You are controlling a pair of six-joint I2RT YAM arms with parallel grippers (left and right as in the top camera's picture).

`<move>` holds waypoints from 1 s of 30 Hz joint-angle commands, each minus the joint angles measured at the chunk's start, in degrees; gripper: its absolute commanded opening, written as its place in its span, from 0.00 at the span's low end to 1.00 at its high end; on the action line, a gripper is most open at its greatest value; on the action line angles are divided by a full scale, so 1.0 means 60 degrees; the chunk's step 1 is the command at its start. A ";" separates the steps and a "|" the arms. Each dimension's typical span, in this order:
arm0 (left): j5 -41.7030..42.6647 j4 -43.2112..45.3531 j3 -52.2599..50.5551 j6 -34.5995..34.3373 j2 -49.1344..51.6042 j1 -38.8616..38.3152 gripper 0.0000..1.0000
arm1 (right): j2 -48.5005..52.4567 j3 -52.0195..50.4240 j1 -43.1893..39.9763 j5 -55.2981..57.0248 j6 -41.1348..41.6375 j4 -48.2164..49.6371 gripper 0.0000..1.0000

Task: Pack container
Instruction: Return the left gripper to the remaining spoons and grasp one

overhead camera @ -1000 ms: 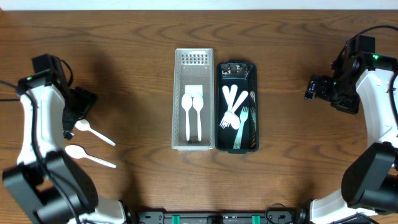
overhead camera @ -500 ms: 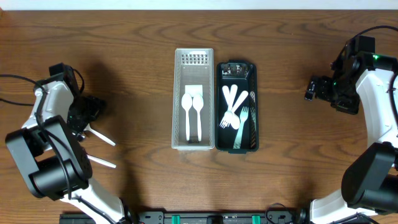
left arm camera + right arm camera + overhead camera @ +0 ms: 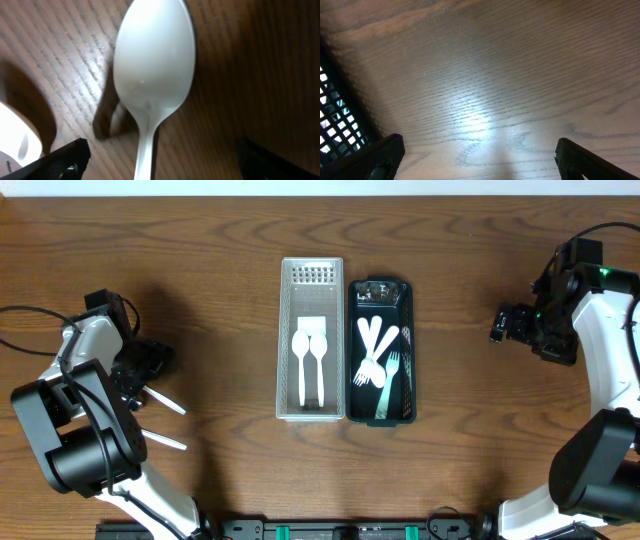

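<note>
A white plastic spoon (image 3: 152,65) lies on the wood table, and its handle runs down between the open fingers of my left gripper (image 3: 155,167), which is low over it. From overhead, my left gripper (image 3: 140,370) covers that spoon's bowl and only the handle (image 3: 166,402) shows. A second loose spoon (image 3: 165,441) lies just below, its bowl under my arm; that bowl shows at the left edge of the left wrist view (image 3: 15,137). My right gripper (image 3: 505,322) is open and empty above bare table (image 3: 485,100).
A white slotted tray (image 3: 285,340) at table centre holds two white spoons (image 3: 311,360). A dark green tray (image 3: 352,350) beside it holds several forks (image 3: 378,365). Its mesh wall shows at the left edge of the right wrist view (image 3: 335,120).
My left arm has swung in and lowered onto the upper loose spoon, now covering its bowl. The second spoon's bowl is now hidden under the arm. The right arm has not moved.
</note>
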 commanded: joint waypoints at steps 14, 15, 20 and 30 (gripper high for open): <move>-0.0106 0.1031 -0.1096 0.0415 0.0178 0.0044 0.95 | 0.0007 -0.0022 0.0076 -0.0029 -0.0178 -0.0124 0.99; -0.0098 0.1177 -0.1249 0.0415 0.0178 0.0044 0.95 | 0.0007 -0.0022 0.0076 -0.0029 -0.0178 -0.0135 0.99; -0.0098 0.1421 -0.1599 0.0415 0.0178 0.0044 0.95 | 0.0007 -0.0022 0.0076 -0.0033 -0.0178 -0.0168 0.99; -0.0073 0.1377 -0.1596 0.0415 0.0178 0.0044 0.61 | 0.0007 -0.0022 0.0076 -0.0029 -0.0178 -0.0255 0.99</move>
